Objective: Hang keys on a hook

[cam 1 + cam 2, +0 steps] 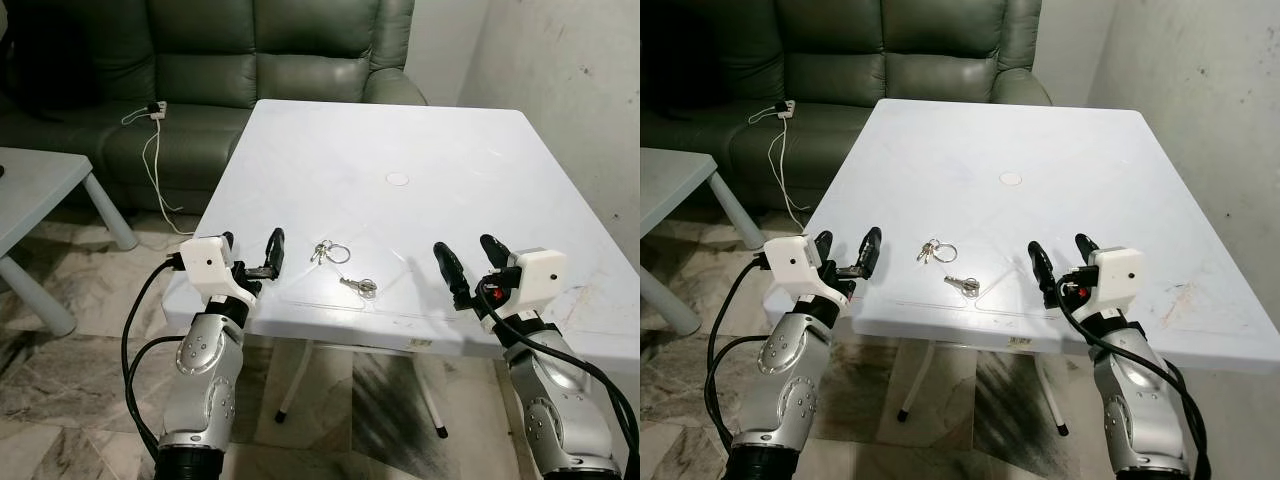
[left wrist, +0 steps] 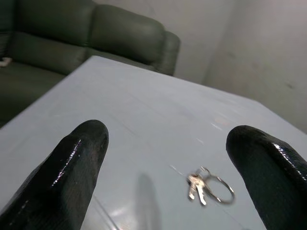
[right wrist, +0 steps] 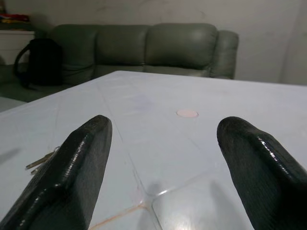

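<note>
Keys (image 1: 329, 252) flat on white table (image 1: 400, 130), between spread tools.

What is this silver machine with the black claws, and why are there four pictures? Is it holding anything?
It is a robot with two silver arms. Each arm ends in a gripper, a claw of two long black fingers. Two pictures come from the two eyes of a camera on its head, looking down at a white square plastic table. The other two come from small cameras on its wrists, so you look out between the fingers.

The left gripper and the right gripper hover at the near edge of the table. Both are open and hold nothing.

On the table, between them, lies a bunch of small silver keys on a metal ring, and near it a second small bunch. Farther back is a small round white cap in the tabletop. Behind the table stands a dark green leather sofa.
</note>
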Robot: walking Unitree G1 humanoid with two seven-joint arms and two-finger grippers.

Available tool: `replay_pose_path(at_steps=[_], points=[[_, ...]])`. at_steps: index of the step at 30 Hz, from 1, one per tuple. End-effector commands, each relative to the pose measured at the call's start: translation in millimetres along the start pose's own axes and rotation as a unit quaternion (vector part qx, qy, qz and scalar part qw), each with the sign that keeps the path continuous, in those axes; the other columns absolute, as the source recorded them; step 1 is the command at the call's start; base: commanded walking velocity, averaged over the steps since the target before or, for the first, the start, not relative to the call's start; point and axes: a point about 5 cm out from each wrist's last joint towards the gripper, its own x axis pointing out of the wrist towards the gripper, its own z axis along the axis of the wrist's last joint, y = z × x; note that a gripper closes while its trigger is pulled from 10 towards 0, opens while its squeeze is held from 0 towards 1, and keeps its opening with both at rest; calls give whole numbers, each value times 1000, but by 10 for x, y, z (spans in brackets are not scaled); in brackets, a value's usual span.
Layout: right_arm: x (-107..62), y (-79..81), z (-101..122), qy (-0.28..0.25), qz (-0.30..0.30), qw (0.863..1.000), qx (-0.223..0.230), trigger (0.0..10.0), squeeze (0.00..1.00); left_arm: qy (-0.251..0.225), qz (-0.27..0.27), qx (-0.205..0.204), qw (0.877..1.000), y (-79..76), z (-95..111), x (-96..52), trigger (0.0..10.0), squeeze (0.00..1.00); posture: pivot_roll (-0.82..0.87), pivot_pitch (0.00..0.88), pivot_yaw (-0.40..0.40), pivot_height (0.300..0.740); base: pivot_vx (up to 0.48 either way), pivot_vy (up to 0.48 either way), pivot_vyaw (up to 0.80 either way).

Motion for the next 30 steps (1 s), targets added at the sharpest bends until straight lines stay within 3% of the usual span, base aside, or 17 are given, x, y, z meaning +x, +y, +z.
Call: replay_pose_path(at_steps=[1, 14, 30], points=[[24, -16, 24, 0, 7, 1000, -4, 10000, 0, -6, -19, 11, 1000, -71, 30, -8, 10000, 0, -7, 14, -45, 740, 0, 0, 0], [187, -23, 86, 19, 94, 995, -28, 10000, 0, 17, -80, 26, 996, -330, -76, -103, 10000, 0, -2, 20, -52, 740, 0, 0, 0], [351, 124, 29, 74, 216, 973, -36, 10000, 0, 31, -70, 11, 997, -374, -151, -228, 10000, 0, 9, 19, -69, 740, 0, 0, 0]])
